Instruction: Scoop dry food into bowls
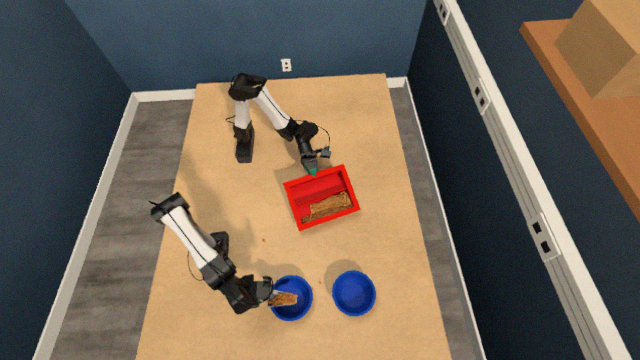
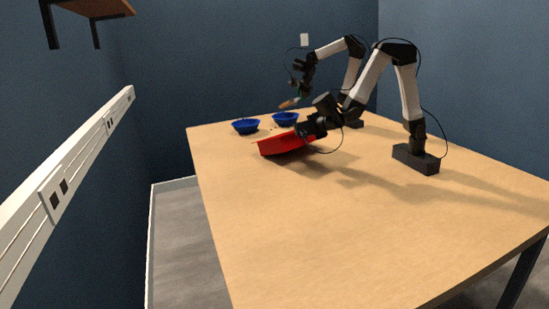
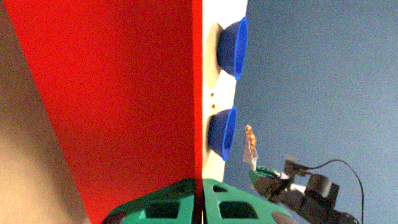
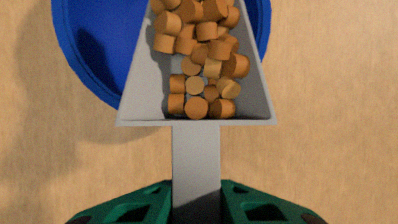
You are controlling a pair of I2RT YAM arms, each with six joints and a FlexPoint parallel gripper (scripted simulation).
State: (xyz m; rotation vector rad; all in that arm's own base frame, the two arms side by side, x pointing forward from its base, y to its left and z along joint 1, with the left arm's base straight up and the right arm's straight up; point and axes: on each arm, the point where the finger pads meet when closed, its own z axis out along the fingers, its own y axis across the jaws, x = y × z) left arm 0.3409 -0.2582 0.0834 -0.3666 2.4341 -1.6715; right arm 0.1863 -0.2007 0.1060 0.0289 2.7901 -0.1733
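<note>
My right gripper (image 1: 270, 296) (image 2: 301, 95) (image 4: 196, 189) is shut on the handle of the grey scoop (image 4: 142, 102). The scoop is heaped with brown food pieces (image 4: 195, 50) (image 1: 283, 299) and hangs above one blue bowl (image 1: 304, 306) (image 2: 285, 120) (image 4: 90, 35) (image 3: 219, 132). That bowl's inside is partly hidden. The other blue bowl (image 1: 354, 294) (image 2: 245, 126) (image 3: 230, 50) stands upright and shows no food. My left gripper (image 1: 313, 173) (image 3: 199, 187) is shut on the rim of the red box (image 1: 325, 220) (image 2: 279, 145) (image 3: 120, 90), which is tilted, with food (image 1: 331, 203) gathered along its low side.
A stray piece (image 1: 263, 240) lies on the table between the box and the right arm. Another stray piece (image 1: 320, 282) lies between the bowls; two show there in the left wrist view. The left arm reaches over the box's raised side.
</note>
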